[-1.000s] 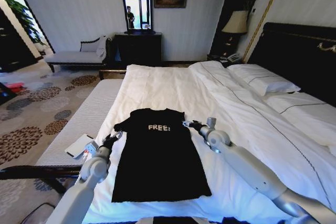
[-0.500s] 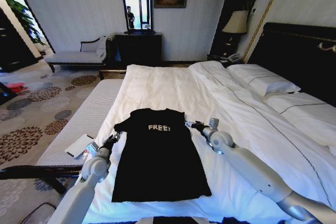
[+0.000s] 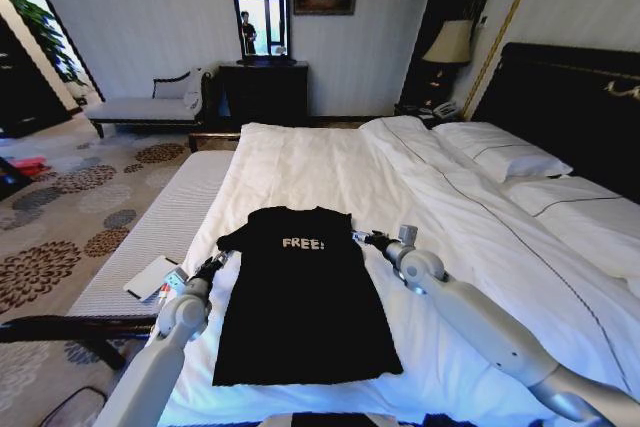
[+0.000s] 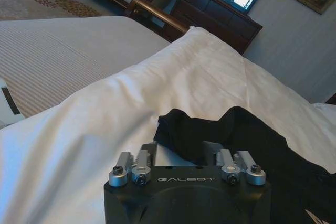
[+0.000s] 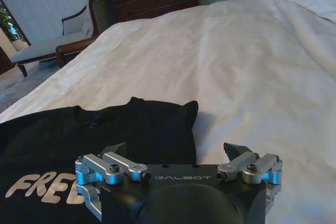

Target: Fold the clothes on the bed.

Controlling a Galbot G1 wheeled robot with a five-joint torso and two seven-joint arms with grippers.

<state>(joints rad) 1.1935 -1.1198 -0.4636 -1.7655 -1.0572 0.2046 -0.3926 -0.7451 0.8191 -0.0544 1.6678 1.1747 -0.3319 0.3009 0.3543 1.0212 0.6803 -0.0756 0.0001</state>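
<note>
From the head view I have the black T-shirt (image 3: 300, 292) lying flat and face up on the white duvet (image 3: 330, 162) of the bed (image 3: 560, 97), hem toward me, collar away at twelve o'clock, so its long axis runs straight out from my torso. My left gripper (image 3: 213, 266) sits at the shirt's nine o'clock edge, just beside the left sleeve. On the left wrist view its fingers (image 4: 131, 167) stand apart with nothing between them, and the sleeve (image 4: 181, 132) lies just ahead of them. My right gripper (image 3: 361, 238) is at the shirt's two o'clock, at the right sleeve. Its jaws are spread wide and empty, with the sleeve edge (image 5: 178, 121) directly ahead and the "FREE!" lettering (image 3: 296, 243) off to the inside. I judge the arms about equally close, one per sleeve; the right looks marginally farther up toward the shoulder.
</note>
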